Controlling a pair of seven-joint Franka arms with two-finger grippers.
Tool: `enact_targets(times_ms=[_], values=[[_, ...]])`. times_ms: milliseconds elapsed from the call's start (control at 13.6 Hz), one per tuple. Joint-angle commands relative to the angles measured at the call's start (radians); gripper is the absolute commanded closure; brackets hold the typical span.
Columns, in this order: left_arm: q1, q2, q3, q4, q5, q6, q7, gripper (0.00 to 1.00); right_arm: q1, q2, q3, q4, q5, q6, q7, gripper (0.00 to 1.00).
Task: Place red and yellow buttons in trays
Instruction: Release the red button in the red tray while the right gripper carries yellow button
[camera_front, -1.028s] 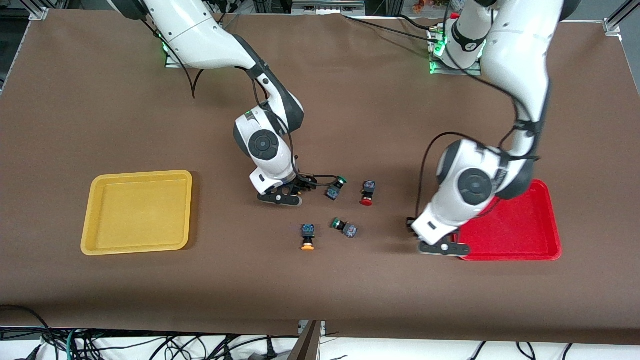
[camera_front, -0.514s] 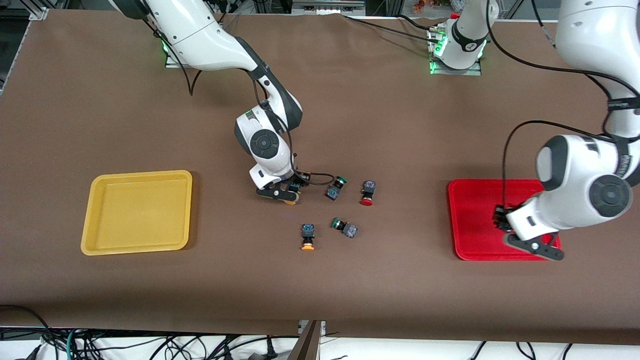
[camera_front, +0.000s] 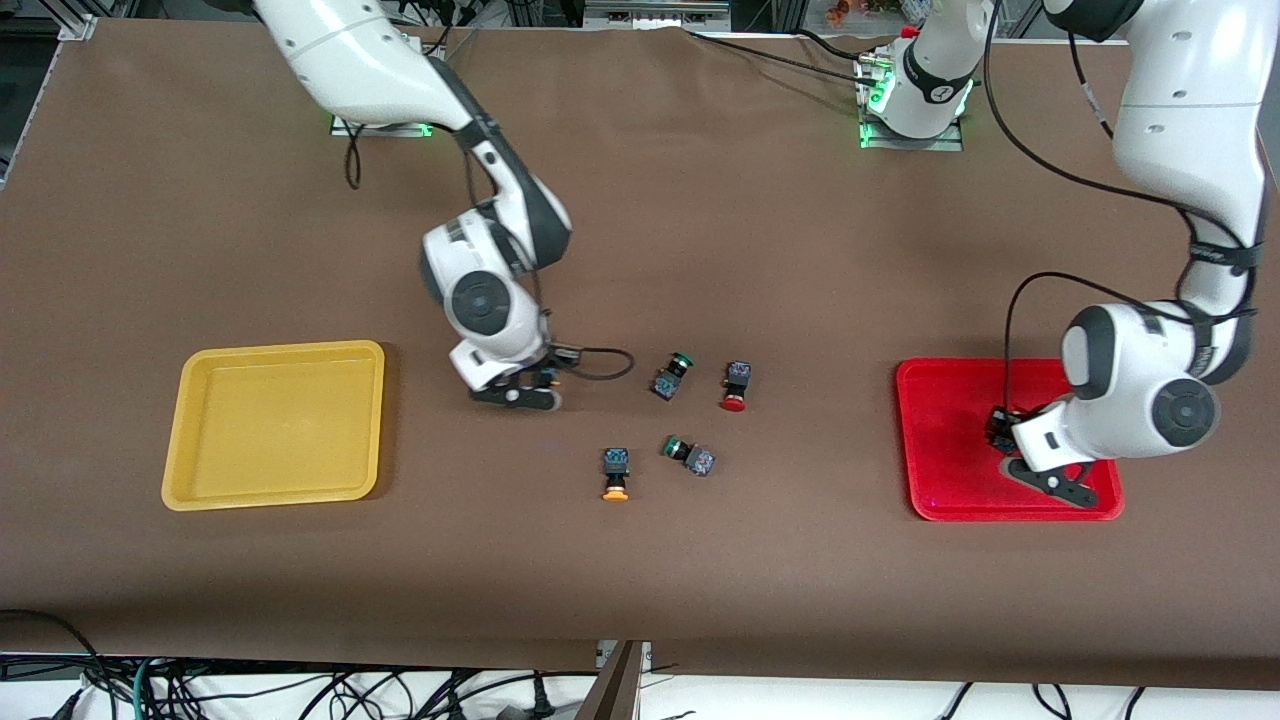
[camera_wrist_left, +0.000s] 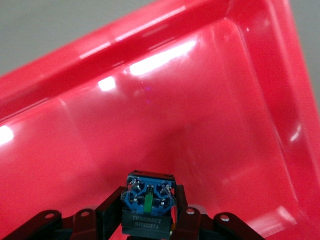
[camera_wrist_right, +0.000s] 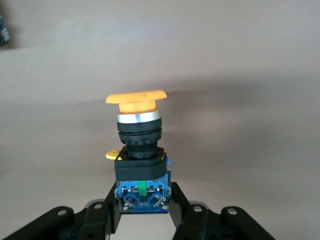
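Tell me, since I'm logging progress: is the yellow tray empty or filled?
Empty. The yellow tray shows only bare floor; the right gripper holds a yellow button over the table.

— What changed at the table?
— The left gripper (camera_front: 1012, 442), clamped on a button (camera_wrist_left: 148, 206), swung from the bare cloth to above the red tray (camera_front: 940, 480).
— And its partner?
— The right gripper (camera_front: 535, 385) closed on a yellow button (camera_wrist_right: 141, 145), lifted it and drew toward the yellow tray (camera_front: 270, 490).
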Motion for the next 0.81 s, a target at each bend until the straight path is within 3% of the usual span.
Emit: enact_targets(times_ms=[0,73,220,367,514,588,661,734], values=[[-0.005,-0.033,-0.002,-0.056,0.019,0.044,0.006,0.42,-0.091,-0.086,-0.013,-0.027,0.011,-0.11,-0.207,1.0],[-0.005,-0.033,-0.002,-0.054,0.019,0.041,0.007,0.0,-0.102,-0.092,-0.054,-0.029,0.01,-0.14,-0.311,1.0],[-0.007,-0.05,-0.004,-0.048,0.02,0.021,0.006,0.0,-0.105,-0.091,-0.177,-0.039,0.011,-0.147,-0.528,0.97],[-0.014,-0.117,-0.051,-0.013,0.006,-0.101,-0.019,0.0,-0.148,-0.065,-0.249,-0.044,0.011,-0.142,-0.711,0.97],[-0.016,-0.139,-0.099,0.065,0.005,-0.212,-0.065,0.0,-0.249,-0.022,-0.25,-0.043,0.014,-0.104,-0.854,0.93],[-0.016,-0.139,-0.14,0.102,0.002,-0.27,-0.107,0.0,-0.267,0.007,-0.248,-0.043,0.014,-0.064,-0.879,0.85],[-0.017,-0.138,-0.178,0.123,0.003,-0.296,-0.182,0.0,-0.275,0.021,-0.248,-0.041,0.014,-0.029,-0.885,0.84],[-0.028,-0.138,-0.224,0.134,0.002,-0.3,-0.266,0.0,-0.277,0.039,-0.248,-0.033,0.014,-0.014,-0.885,0.73]])
